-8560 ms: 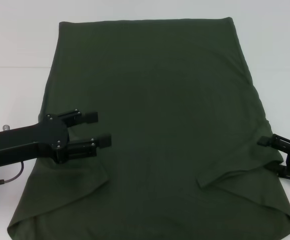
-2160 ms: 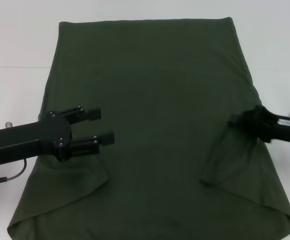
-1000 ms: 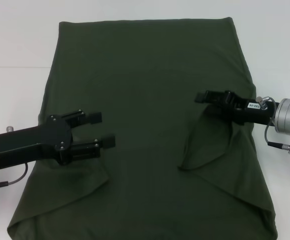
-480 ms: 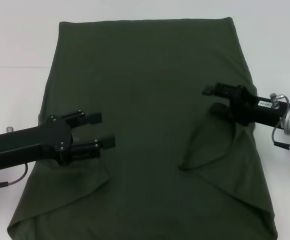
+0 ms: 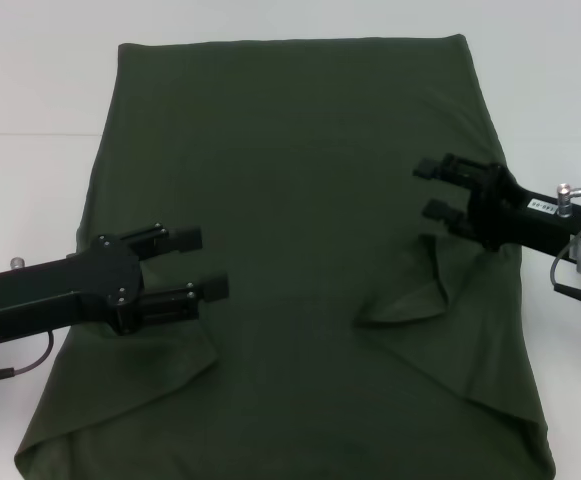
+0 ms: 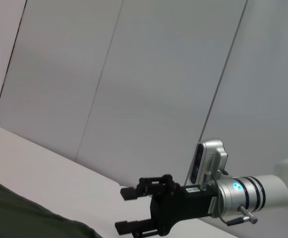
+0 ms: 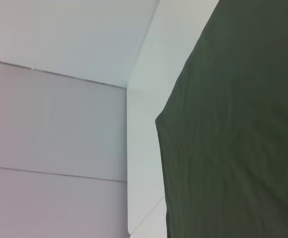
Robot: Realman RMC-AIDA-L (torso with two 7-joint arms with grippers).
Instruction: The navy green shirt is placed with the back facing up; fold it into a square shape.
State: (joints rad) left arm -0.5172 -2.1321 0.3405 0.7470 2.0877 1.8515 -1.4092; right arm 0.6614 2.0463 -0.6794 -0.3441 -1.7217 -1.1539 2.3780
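Observation:
The navy green shirt (image 5: 300,170) lies spread flat on the white table, both sleeves folded inward over its body. The right sleeve's tip (image 5: 395,310) rests near the middle right. My left gripper (image 5: 206,262) stands open well above the shirt's left part, beside the folded left sleeve (image 5: 160,360), with nothing between its fingers. My right gripper (image 5: 427,189) stands open over the shirt's right part, above the folded right sleeve, and is empty. The left wrist view shows the right gripper (image 6: 124,210) open beyond a corner of the shirt (image 6: 25,223). The right wrist view shows only shirt (image 7: 243,124), table and wall panels.
White table (image 5: 30,90) surrounds the shirt on the left, the far side and the right. The shirt's hem lies along the far edge (image 5: 290,42). Pale wall panels (image 6: 134,74) stand behind the table.
My right gripper carried the right sleeve inward across the shirt, opened and let it drop, then rose. The left gripper hardly moved.

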